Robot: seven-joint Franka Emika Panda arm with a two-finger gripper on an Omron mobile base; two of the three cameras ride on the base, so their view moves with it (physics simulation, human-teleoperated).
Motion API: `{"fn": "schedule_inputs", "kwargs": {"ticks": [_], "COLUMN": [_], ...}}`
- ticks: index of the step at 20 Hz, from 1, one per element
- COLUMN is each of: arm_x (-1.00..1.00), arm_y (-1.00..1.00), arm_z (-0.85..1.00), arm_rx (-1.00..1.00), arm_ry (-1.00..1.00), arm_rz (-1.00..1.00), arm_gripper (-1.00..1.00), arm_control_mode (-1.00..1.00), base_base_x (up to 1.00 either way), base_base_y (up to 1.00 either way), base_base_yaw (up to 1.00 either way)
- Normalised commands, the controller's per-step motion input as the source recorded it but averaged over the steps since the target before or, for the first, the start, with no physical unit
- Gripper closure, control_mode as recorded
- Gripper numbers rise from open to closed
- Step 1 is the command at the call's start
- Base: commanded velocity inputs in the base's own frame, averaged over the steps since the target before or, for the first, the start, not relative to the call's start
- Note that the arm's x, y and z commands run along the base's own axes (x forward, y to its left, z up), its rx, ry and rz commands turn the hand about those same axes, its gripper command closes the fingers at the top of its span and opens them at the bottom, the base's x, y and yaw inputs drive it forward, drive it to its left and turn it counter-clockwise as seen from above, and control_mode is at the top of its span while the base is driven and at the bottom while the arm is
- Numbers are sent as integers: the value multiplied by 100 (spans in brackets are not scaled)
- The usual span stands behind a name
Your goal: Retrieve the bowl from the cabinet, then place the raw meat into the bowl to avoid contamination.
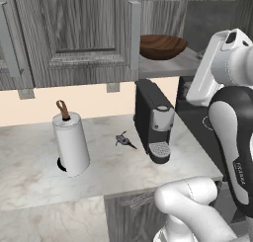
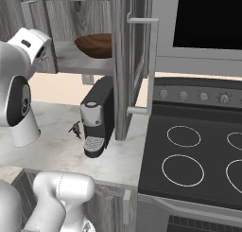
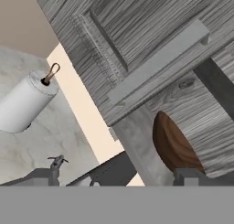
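gripper: jaws spread wide, holding nothing
bowl: on open cabinet shelf
raw meat: on counter, beside coffee machine

Coffee machine, paper-towel roll, stove

even flat rendered light, sharp throughout, no shadows beneath objects, no glare, no edge distortion

One bowl, one paper-towel roll
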Motion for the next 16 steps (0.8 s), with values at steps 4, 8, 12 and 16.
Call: {"fn": "schedule_inputs", "kwargs": {"ticks": [4,8,12,16], "arm_x": [26,16,13,5], "arm_y": [-1,0,0,0], "arm_z": [0,0,0,4], "arm_rx": [8,6,4,1], "arm_ry": [0,0,-1,0], "arm_rz": [0,-1,-2,-3], "arm_gripper": [-100,-100,-100,-100], "arm_control_mode": [-100,-100,-100,-100], "base_base_x": [0,0,0,0], "base_base_y": [0,0,0,0], "base_base_yaw": [0,0,0,0]}}
